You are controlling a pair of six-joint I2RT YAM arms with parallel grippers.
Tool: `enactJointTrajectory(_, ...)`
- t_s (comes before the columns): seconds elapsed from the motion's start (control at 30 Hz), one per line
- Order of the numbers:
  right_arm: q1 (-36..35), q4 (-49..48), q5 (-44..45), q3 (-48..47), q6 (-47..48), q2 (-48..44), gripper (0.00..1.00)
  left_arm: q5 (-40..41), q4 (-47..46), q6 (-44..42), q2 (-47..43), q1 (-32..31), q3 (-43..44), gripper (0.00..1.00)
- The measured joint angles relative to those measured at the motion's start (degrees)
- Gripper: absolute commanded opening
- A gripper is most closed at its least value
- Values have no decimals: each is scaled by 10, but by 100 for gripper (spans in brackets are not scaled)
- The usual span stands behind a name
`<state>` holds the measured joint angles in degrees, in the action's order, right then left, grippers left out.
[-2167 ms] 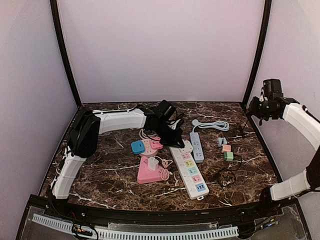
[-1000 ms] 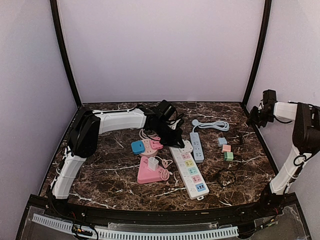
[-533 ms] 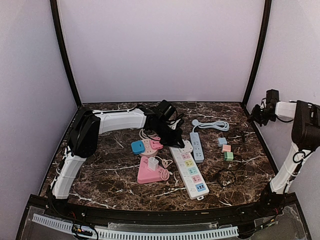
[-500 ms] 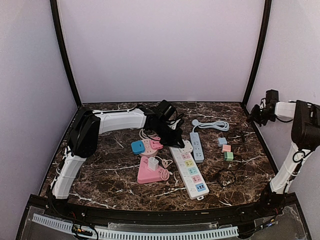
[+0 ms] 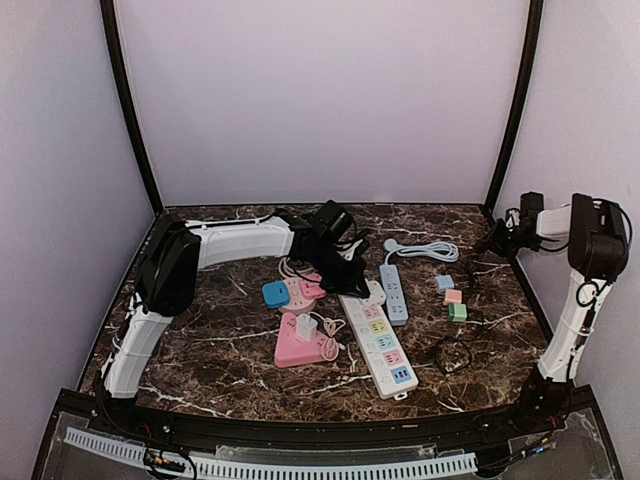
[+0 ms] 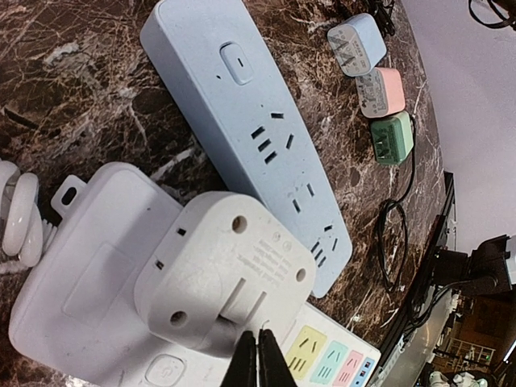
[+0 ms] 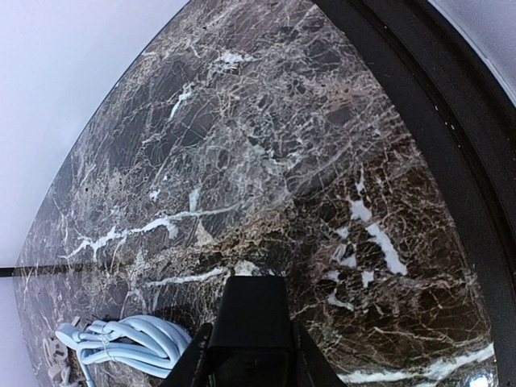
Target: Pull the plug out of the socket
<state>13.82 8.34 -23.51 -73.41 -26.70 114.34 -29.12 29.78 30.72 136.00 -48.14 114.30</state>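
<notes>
Plug (image 6: 226, 274) on far end of long strip (image 6: 81, 274), shorter strip (image 6: 242, 113) just right, three adapters (image 6: 382, 91) beyond.

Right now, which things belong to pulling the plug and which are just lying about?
Job: white plug, white power strip, left end effector.
Lying about: blue power strip, pink triangular socket, small adapter cubes, coiled blue cable.

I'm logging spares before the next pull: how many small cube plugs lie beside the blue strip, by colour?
Blue cube: 1
Pink cube: 1
Green cube: 1
Total: 3
</notes>
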Motion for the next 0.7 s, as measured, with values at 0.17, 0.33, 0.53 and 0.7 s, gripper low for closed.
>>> enactJointTrajectory(0.17, 0, 1, 3, -5, -1, 1, 45, 0, 3, 0, 0, 0, 1, 3)
enactJointTrajectory(0.33, 0, 13, 15, -7, 5, 1, 51, 0, 4, 0, 0, -1, 1, 3)
enactJointTrajectory(0.53, 0, 38, 39, -7, 17, 0, 57, 0, 7, 0, 0, -1, 3, 3)
enactJointTrajectory(0.7, 0, 57, 56, -5, 26, -13, 58, 3, 14, -1, 0, -1, 11, 3)
